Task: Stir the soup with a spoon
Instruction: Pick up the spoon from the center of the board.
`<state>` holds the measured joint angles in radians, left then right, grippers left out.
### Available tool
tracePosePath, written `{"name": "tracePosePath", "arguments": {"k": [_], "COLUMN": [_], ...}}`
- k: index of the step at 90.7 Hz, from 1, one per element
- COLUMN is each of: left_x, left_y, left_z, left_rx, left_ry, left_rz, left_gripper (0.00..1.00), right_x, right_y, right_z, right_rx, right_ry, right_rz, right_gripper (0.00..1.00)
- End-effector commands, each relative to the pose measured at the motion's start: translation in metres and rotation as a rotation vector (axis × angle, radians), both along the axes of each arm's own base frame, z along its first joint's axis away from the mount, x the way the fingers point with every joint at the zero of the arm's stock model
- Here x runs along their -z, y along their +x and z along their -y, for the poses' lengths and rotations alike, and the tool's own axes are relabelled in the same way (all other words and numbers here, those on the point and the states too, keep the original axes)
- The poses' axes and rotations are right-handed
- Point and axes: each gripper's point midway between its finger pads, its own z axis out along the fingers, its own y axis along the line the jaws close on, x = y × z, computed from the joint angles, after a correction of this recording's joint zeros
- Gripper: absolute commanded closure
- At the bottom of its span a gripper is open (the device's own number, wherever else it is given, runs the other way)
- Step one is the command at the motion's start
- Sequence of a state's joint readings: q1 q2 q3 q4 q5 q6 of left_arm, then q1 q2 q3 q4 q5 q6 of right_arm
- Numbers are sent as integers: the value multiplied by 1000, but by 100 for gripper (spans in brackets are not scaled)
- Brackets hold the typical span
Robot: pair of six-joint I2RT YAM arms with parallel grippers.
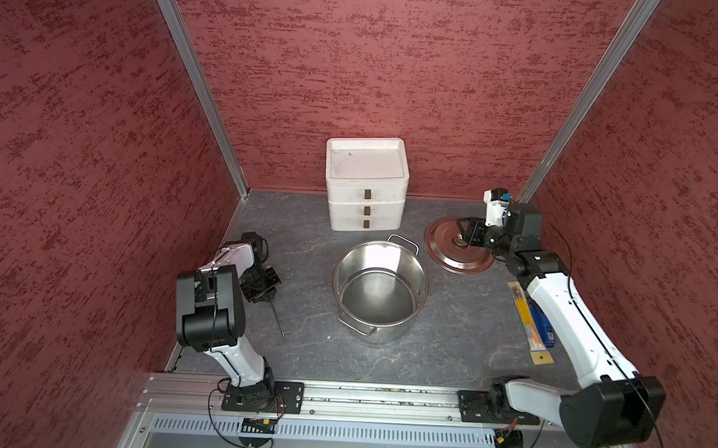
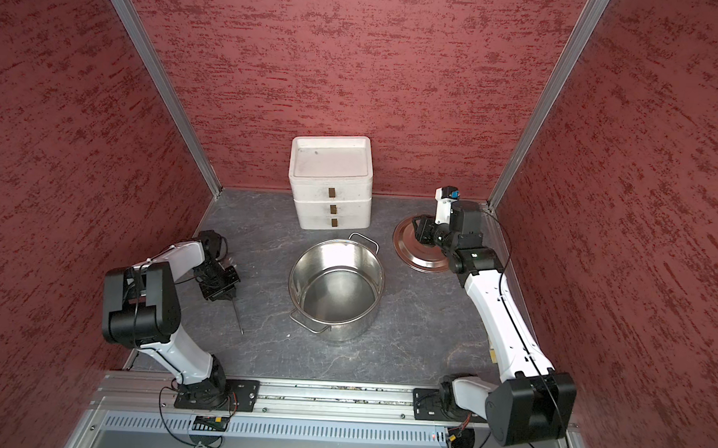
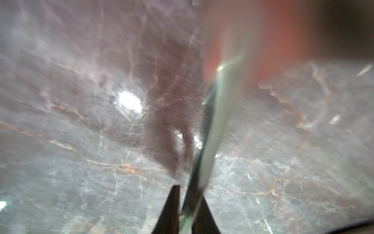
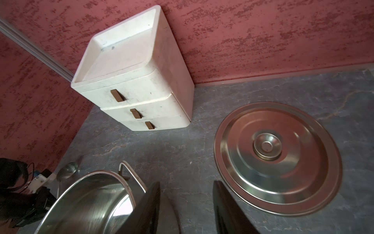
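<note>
— What is done so far?
— The lid (image 1: 443, 251) is seen off, beside the pot (image 1: 386, 334). The spoon (image 1: 276, 319) is pinched by the left gripper (image 3: 189, 204), left of the pot, apart from it.
— And the right gripper (image 4: 186, 206)?
— Held spread, empty, over the lid. Stirring is judged not yet begun.

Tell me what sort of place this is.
Likely a robot test booth staged as a kitchen: red panel walls, two arms on a rail, a steel pot with its lid beside it.
</note>
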<state>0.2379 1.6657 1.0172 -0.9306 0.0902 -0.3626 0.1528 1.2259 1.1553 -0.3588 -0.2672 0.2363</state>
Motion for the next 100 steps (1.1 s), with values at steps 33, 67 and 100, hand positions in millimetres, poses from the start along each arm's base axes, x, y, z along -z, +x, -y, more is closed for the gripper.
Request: {"name": "tracePosePath", "arguments": {"k": [33,67,100], "left_x": [-135,-334,-397], "left_y": [13,32,8], "left_z": [18,169,216], "left_rx": [-99,-114,-125], "left_ry": [-155,-853,-1145], "left_rz": [323,726,712], "left_gripper": [100,100,100], "right_x": [-93,-90,-104], "right_y": [-93,-162,-165], "right_z": [-137,-234,-256], "right_rx": [-694,-1107,-1106], "right_ry": [-75,-211,-323], "right_rz": [733,1093,1338], "right_gripper": [65,49,48]}}
